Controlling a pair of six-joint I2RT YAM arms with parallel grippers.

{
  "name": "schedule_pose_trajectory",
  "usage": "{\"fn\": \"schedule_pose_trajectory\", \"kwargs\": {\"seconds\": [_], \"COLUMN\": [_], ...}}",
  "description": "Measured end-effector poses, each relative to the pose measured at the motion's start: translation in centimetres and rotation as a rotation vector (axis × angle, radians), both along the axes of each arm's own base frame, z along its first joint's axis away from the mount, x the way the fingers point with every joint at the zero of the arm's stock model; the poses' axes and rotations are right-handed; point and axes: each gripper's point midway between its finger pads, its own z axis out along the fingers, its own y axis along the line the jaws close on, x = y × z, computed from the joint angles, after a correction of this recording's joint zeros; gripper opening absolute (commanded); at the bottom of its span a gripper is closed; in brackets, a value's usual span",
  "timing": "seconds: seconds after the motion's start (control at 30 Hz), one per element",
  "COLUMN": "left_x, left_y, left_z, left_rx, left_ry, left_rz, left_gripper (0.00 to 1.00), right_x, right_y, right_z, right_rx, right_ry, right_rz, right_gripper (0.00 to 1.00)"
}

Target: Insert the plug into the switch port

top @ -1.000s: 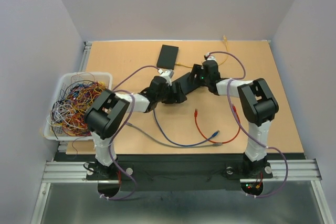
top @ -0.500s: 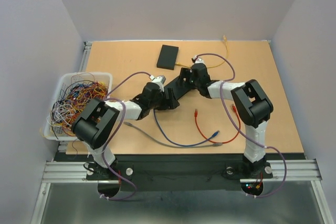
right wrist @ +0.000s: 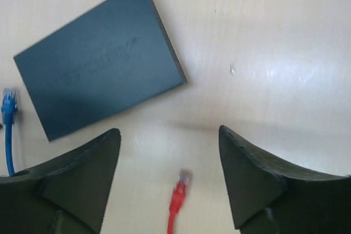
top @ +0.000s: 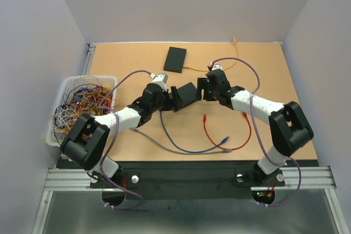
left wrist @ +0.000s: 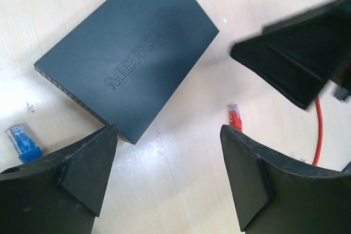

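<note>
Switch: flat matte-black rectangular box with embossed lettering.

At the left edge of the counter we see a white basket heaped with tangled wires (red, yellow, blue and white among them). An aluminium rail runs along the near side, and grey walls stand behind.

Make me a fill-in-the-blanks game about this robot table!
The switch is coloured ___.
The bin holds tangled ___.
The left gripper and right gripper are both ___.
One plug is blue; the other plug is ___.
Missing words: black, wires, open, red.
</note>
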Motion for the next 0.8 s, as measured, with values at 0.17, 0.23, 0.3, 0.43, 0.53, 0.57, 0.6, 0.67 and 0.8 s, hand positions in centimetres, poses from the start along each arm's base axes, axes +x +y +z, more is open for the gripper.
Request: {"fn": "schedule_pose_trajectory", "kwargs": {"seconds": [0.17, 0.23, 0.3, 0.43, 0.53, 0.57, 0.6, 0.67, 0.8], "left_x": [-0.4, -0.6, -0.7, -0.6, -1.3, -1.6, -1.9, -2.5, -3.2], "left_y": [1.1, 1.8, 2.7, 4.8, 6.4, 7.0, 7.4, 8.4, 9.9], "left_z": [1.2, 1.7, 2.2, 4.3, 5.4, 5.4, 5.3, 4.4, 2.9], "left_rx": [0.025, 0.052, 0.085, 0.116, 0.104, 0.102, 0.103, 0.114, 0.145], "left_ry": [-0.028, -0.046, -0.062, -0.135, -0.186, -0.195, -0.200, -0.203, -0.194], "left_rz": [0.018, 0.025, 0.042, 0.112, 0.163, 0.180, 0.193, 0.219, 0.260], "left_gripper": [0.87, 0.87, 0.87, 0.87, 0.87, 0.87, 0.87, 0.87, 0.87], "right_x": [-4.3, -6.2, -7.9, -10.7, -11.3, -11.6, -11.7, -11.9, -11.2], "right_y": [-1.5, -1.5, -1.6, -1.4, -0.9, -0.7, -0.6, -0.6, -0.3], "right_z": [0.6, -0.3, -1.6, -3.9, -4.8, -5.3, -5.5, -6.4, -6.3], "right_rx": [-0.017, -0.026, -0.038, -0.066, -0.077, -0.085, -0.088, -0.106, -0.108], "right_ry": [0.006, 0.033, 0.072, 0.149, 0.168, 0.180, 0.185, 0.197, 0.184], "right_rz": [0.016, 0.034, 0.042, 0.042, 0.040, 0.036, 0.031, 0.015, -0.022], "right_gripper": [0.66, 0.62, 0.61, 0.57, 0.57, 0.56, 0.56, 0.54, 0.50]}}
